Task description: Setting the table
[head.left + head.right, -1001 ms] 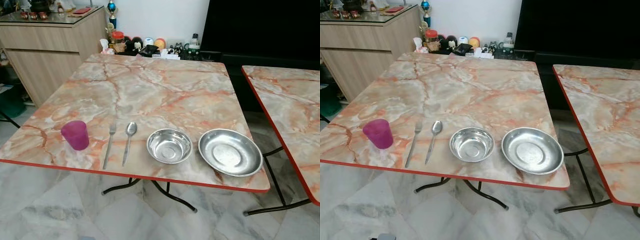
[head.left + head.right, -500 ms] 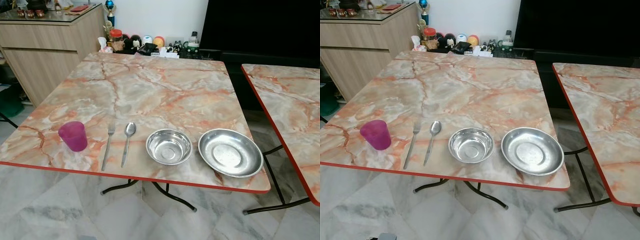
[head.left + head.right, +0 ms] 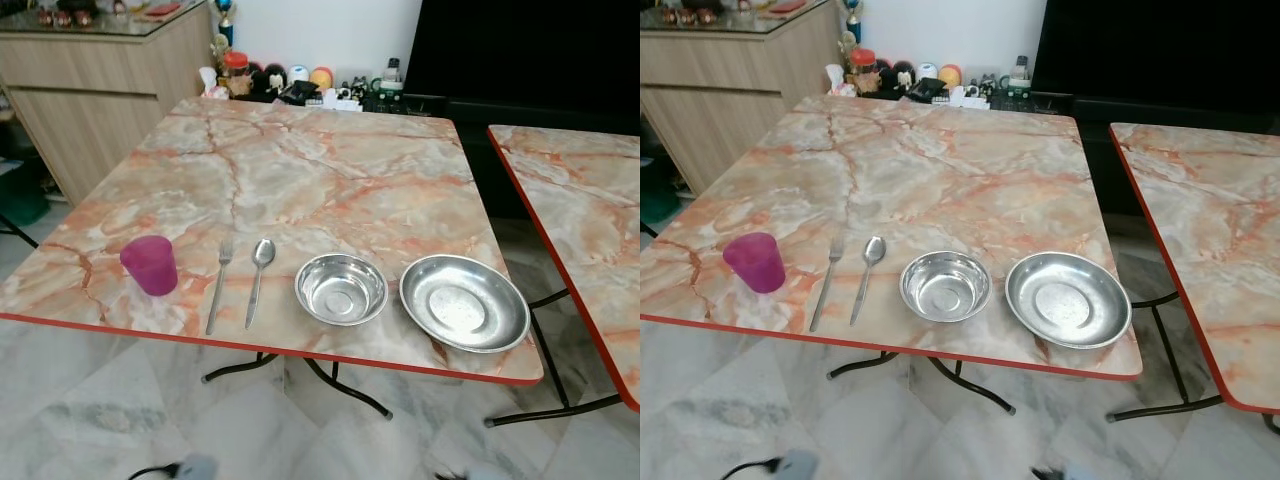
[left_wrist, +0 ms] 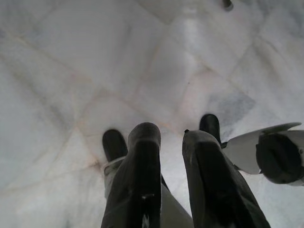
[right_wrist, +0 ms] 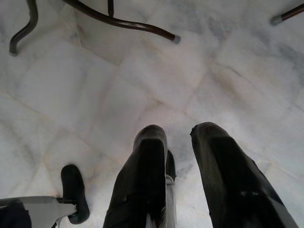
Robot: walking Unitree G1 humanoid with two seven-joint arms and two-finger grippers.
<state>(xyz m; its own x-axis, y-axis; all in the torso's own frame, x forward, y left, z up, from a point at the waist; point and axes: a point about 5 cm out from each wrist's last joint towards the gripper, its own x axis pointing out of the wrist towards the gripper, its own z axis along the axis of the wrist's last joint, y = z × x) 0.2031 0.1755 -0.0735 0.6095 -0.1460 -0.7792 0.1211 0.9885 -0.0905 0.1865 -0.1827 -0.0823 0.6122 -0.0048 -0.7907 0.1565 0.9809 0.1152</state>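
On the marble-patterned table [image 3: 300,170], a row stands along the near edge: a purple cup [image 3: 150,264], a fork [image 3: 218,286], a spoon [image 3: 258,277], a small steel bowl [image 3: 341,288] and a wider steel dish [image 3: 463,303]. Both arms hang low beside the table. My left gripper [image 4: 171,137] points down at the pale floor, open by a narrow gap with nothing in it. My right gripper [image 5: 179,133] hangs the same way, open and holding nothing, near the table's metal legs [image 5: 118,21].
A second marble table [image 3: 580,200] stands close on the right, with a narrow gap between. A wooden sideboard [image 3: 90,70] is at the back left. Jars and small items [image 3: 290,85] crowd the far end. A black panel [image 3: 520,50] fills the back right.
The camera has shifted slightly, so the whole picture moved. The cup, cutlery and bowls keep their places on the table.
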